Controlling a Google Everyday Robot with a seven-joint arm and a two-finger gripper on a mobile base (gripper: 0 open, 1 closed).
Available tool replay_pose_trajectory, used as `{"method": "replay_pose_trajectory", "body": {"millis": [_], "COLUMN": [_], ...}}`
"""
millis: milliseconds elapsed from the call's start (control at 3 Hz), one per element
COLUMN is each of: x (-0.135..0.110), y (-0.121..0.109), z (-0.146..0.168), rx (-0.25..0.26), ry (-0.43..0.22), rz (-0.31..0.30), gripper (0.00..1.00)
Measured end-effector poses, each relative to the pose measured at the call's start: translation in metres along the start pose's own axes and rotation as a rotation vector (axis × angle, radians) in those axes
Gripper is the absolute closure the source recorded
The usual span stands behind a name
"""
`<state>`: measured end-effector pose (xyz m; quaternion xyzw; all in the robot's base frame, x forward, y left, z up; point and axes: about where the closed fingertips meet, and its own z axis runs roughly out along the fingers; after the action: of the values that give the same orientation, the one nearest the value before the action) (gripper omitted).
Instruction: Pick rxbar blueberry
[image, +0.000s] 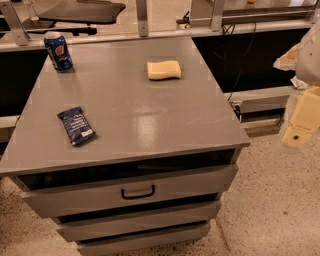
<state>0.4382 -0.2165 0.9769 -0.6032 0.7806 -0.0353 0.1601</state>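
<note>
Rxbar (76, 126) lies flat at frame left, near the front edge of the cabinet (150, 125). Gripper (303, 120) sits at the right edge, off the top, well apart; open. Risk: the thin wrapper skids under a top-down pinch, or the reach clips the sponge (164, 69).

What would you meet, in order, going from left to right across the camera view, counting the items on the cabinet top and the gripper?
soda can → rxbar blueberry → sponge → gripper, off the right side of the cabinet, at the picture's edge.
</note>
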Motion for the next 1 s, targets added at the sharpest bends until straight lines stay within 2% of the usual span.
{"method": "replay_pose_trajectory", "body": {"millis": [333, 667, 1000], "x": [0.0, -0.017, -0.069], "y": [0.0, 0.003, 0.012], "z": [0.0, 0.012, 0.035], "rx": [0.0, -0.017, -0.044], "ry": [0.0, -0.027, -0.109], "rz": [0.0, -0.023, -0.076], "gripper": [0.0, 0.0, 0.0]}}
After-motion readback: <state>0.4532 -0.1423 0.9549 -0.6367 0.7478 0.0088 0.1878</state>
